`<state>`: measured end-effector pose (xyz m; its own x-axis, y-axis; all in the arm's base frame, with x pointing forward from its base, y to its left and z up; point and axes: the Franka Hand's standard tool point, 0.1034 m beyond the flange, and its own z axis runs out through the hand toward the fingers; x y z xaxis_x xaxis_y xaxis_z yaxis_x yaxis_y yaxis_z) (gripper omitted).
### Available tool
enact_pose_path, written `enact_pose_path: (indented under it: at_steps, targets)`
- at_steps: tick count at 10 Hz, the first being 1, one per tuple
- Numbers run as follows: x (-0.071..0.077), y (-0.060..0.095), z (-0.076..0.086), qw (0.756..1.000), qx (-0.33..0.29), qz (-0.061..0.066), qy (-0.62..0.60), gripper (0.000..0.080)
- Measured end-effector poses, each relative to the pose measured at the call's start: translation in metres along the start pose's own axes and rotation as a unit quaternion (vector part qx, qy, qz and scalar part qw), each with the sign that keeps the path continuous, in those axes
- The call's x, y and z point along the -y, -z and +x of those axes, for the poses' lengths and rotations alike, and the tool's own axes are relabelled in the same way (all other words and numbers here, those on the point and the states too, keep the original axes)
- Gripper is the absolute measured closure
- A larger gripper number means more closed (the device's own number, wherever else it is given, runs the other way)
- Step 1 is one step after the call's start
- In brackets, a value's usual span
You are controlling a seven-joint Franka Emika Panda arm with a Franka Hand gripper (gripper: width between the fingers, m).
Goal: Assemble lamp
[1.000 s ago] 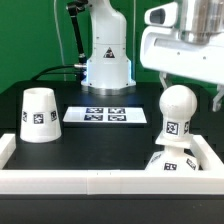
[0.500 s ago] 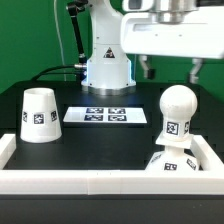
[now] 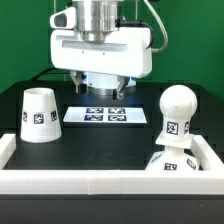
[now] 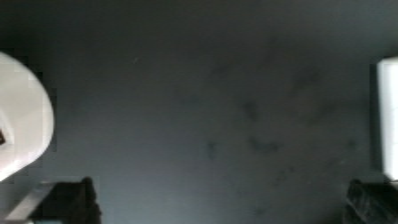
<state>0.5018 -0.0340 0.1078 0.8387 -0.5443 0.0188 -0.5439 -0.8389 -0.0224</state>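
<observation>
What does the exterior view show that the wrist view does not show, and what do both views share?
Only the exterior view shows the whole scene: the shade standing on the table, the marker board, the bulb and the low white wall in front. Only the wrist view shows the two dark fingertips from close, wide apart with nothing between them. Both show the dark table and the open gripper.
</observation>
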Motion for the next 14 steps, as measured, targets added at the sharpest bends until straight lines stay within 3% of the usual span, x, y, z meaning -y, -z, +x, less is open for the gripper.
enact_pose_path:
  at_steps: [4,5,7,10,13,14]
  targets:
    - [0.001,-0.001,-0.002,1.000,0.001,-0.001,0.008,0.0101]
    - [-0.007,-0.002,-0.002,0.999,0.000,-0.001,0.041,0.0101]
    - [-0.040,0.003,-0.002,0.998,0.002,-0.003,0.060,0.0101]
    - [-0.077,0.005,0.011,0.997,0.000,-0.005,0.078,0.0101]
    - [-0.093,0.017,0.023,0.998,0.002,-0.004,0.063,0.0101]
    - [-0.097,0.014,0.021,0.998,0.001,-0.005,0.063,0.0101]
